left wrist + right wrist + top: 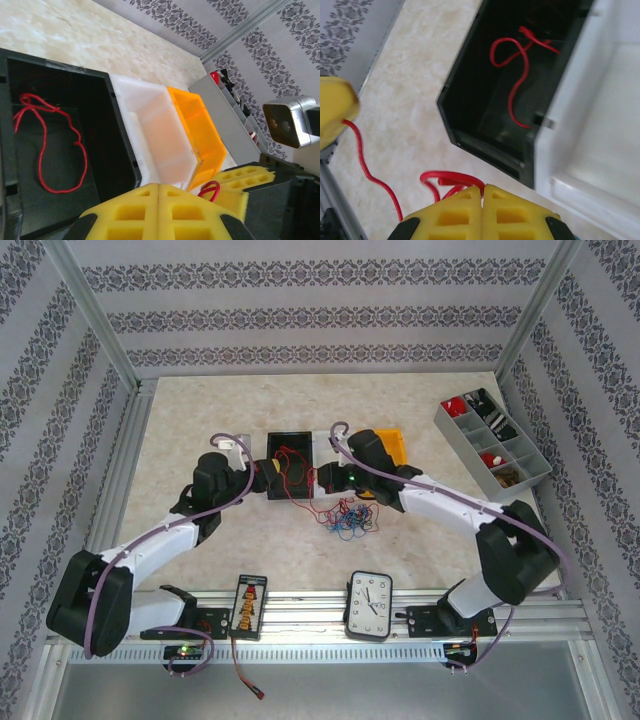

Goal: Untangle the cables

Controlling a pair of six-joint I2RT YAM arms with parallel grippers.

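Where their yellow fingers point(130, 212) press fully together, the left tool point(158, 189) and right tool point(483, 190) each pinch a red cable point(447, 176) running between them. Just ahead, the black bin point(122, 135) holds a loose red strand point(60, 150) — white bin point(160, 145) and orange bin point(200, 130) beyond. Other cables point(345, 520) lie tangled on the worktop point(200, 415) just behind both tools.

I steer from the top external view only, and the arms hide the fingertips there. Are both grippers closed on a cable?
Observer: The right gripper has its pads together, and loops of a red cable come out at its tips.
Operator: And the left?
Observer: The left gripper is shut too; that red cable runs up to its pad.
Operator: Is the red in the black bin the same cable?
Observer: It seems not: that loose strand lies wholly on the floor of the black bin, a free end showing.
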